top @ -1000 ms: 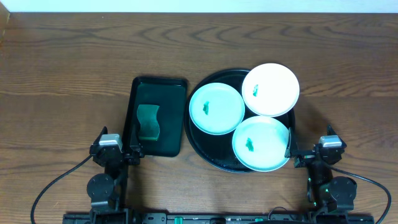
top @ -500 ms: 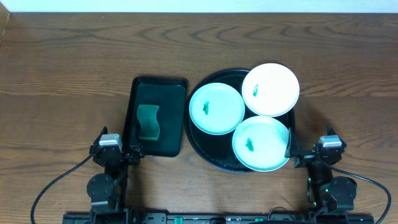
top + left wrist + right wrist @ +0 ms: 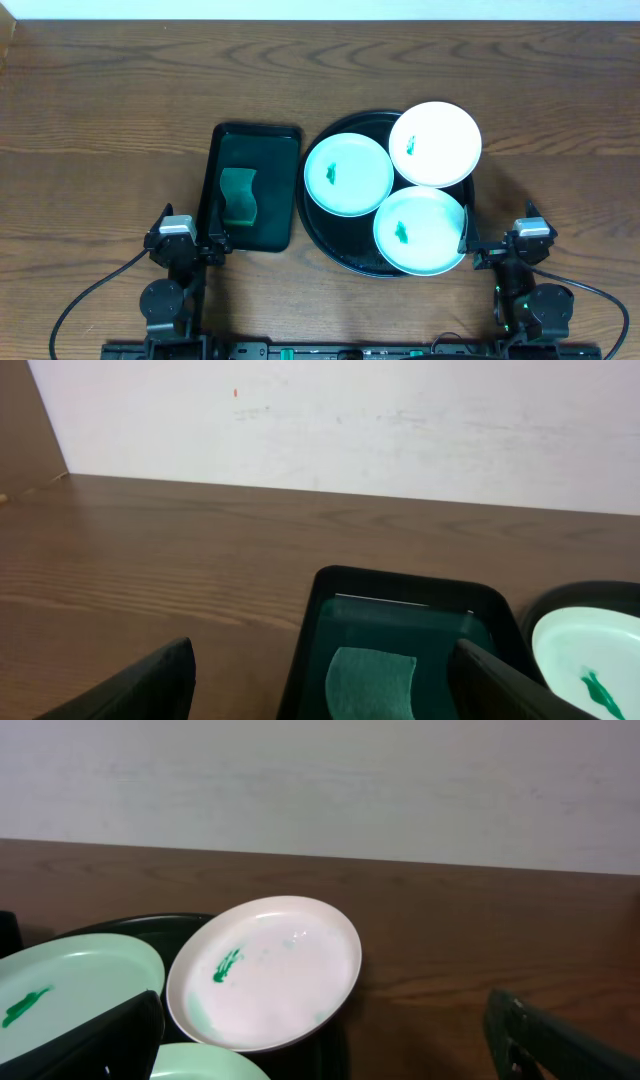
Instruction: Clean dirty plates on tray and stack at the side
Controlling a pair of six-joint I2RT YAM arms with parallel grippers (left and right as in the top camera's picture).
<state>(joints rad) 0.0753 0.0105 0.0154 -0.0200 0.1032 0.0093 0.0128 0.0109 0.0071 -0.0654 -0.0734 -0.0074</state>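
Three plates lie on the round black tray (image 3: pixel 325 235): a mint-green plate (image 3: pixel 348 174) on its left, a white plate (image 3: pixel 435 143) at its far right, and a second mint-green plate (image 3: pixel 420 231) at its near side. Each carries a small green smear. The white plate (image 3: pixel 265 970) and part of a mint plate (image 3: pixel 70 985) also show in the right wrist view. My left gripper (image 3: pixel 188 247) rests open at the near left, empty. At the near right my right gripper (image 3: pixel 500 248) stands open beside the tray, holding nothing.
A rectangular dark tray (image 3: pixel 252 150) with a green sponge (image 3: pixel 238 196) lies left of the round tray; the sponge (image 3: pixel 372 680) sits ahead of my left fingers. Bare wooden table (image 3: pixel 120 110) spreads left and behind. A pale wall (image 3: pixel 350 420) rises past the far edge.
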